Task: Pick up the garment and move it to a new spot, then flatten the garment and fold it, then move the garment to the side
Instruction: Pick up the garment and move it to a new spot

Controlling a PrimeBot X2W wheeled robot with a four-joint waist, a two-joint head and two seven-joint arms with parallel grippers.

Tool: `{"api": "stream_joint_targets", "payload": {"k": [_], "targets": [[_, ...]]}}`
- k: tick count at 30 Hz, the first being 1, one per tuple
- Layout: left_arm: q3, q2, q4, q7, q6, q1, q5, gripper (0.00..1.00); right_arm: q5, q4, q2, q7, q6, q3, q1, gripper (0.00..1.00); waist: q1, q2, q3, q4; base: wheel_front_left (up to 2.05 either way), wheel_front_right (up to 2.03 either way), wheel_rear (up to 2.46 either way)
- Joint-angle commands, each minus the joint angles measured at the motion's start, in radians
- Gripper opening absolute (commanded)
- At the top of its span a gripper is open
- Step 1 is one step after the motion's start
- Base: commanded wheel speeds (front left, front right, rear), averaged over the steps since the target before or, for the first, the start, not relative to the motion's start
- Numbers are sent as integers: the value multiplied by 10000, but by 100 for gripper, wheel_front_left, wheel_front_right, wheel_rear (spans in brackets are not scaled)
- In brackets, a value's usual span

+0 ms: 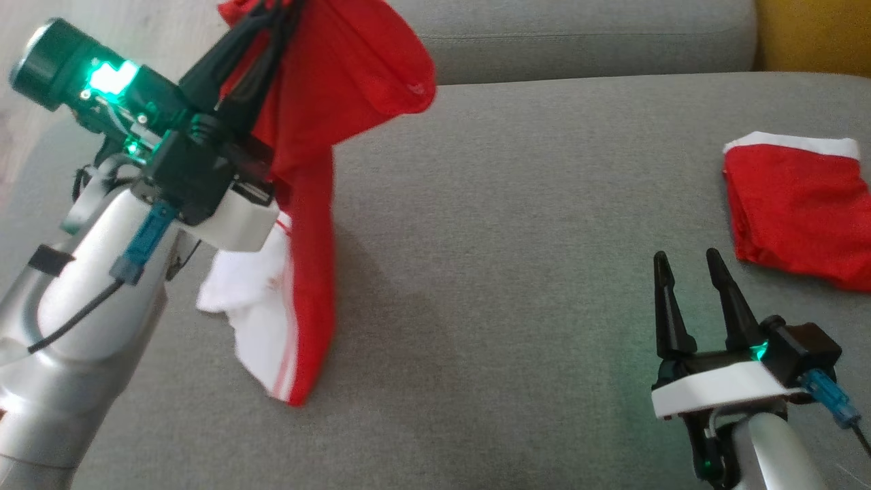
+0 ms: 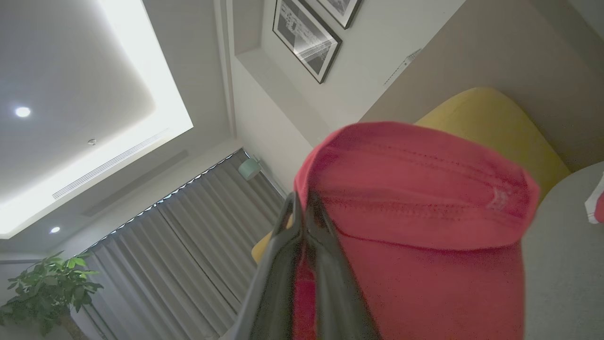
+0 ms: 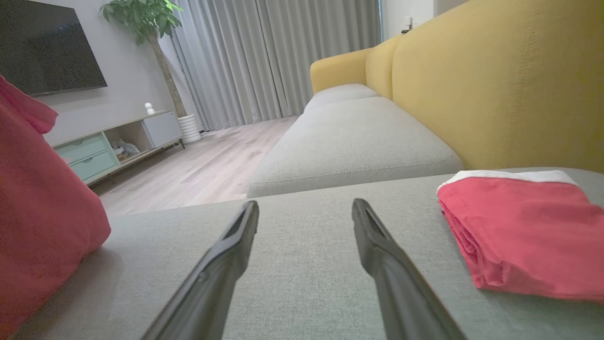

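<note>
Garment location: the red garment (image 1: 340, 82) with white trim hangs from my left pincer (image 1: 286, 13) above the grey sofa cushion (image 1: 510, 238). I cannot tell whether its lowest corner touches the cushion.
Left pincer state: clamped shut on a fold of the red cloth close to its upper edge.
Right pincer state: my right pincer (image 1: 685, 262) is spread wide and empty, low over the cushion and near a folded red garment (image 1: 796, 204).
Slip hazard: the pinch takes little cloth, so a quick swing may pull it free.
Drag hazard: a low carry may trail the white end and bunch it before flattening.
Placement hazard: a set-down too far right may overlap the folded red garment or snag my open fingers.
</note>
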Motion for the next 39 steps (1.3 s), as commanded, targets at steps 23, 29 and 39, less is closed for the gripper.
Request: {"api": "stream_joint_targets", "payload": {"k": [23, 29, 39], "targets": [[-1987, -634, 1280, -37, -1145, -2441, 580, 22, 600, -1058, -49, -109, -7, 892, -898, 100, 1, 0, 1501, -2969, 0, 0, 0], [-2637, -903, 2691, -37, -1219, -3202, 166, 100, 790, -1142, -49, -109, -7, 1104, -984, 100, 1, 0, 1771, -3341, 0, 0, 0], [-1843, -796, 3358, -37, -907, -2688, -969, 100, 625, -1116, -49, -109, -7, 854, -846, 100, 1, 0, 1236, -2527, 0, 0, 0]]}}
